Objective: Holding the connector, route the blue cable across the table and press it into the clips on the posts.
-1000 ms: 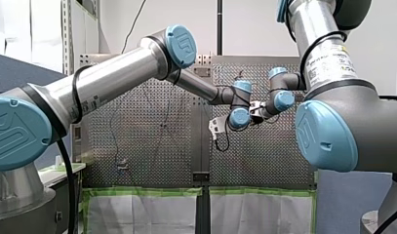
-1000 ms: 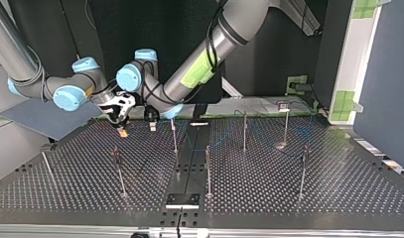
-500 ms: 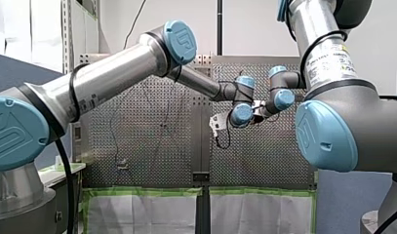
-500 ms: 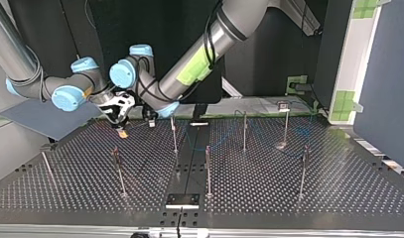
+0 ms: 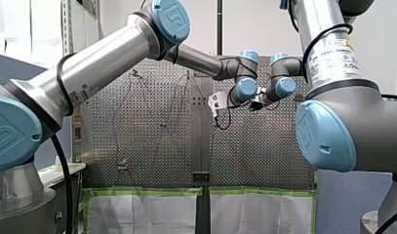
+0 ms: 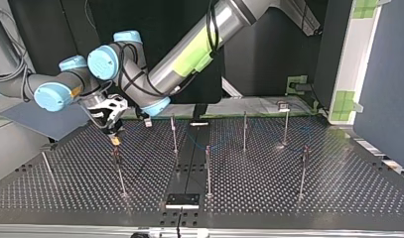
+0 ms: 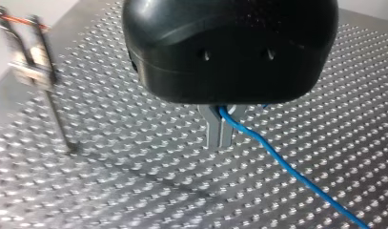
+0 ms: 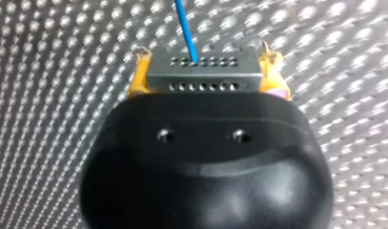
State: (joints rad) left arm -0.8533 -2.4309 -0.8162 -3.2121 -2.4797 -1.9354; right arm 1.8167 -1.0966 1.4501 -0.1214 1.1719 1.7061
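In the right wrist view my right gripper (image 8: 205,71) is shut on the grey metal connector (image 8: 201,81), with a yellow pad on either side of it. The blue cable (image 8: 185,26) leaves the connector's far face. In the left wrist view my left gripper (image 7: 219,138) has its metal fingers (image 7: 213,129) shut on the blue cable (image 7: 296,174), which trails away over the table. At the top view's left, my right gripper (image 6: 110,121) hangs over a post (image 6: 118,171), and my left gripper (image 6: 148,121) is beside it.
Several thin posts stand on the perforated table (image 6: 313,208), among them one (image 6: 173,134) close to my left gripper and one (image 6: 244,130) further toward the top view's right. Beside my left gripper, a post with a clip (image 7: 32,64) shows.
Both grippers have shifted toward the top view's left. The connector has come nearer the post below it. In the front view both wrists have risen.
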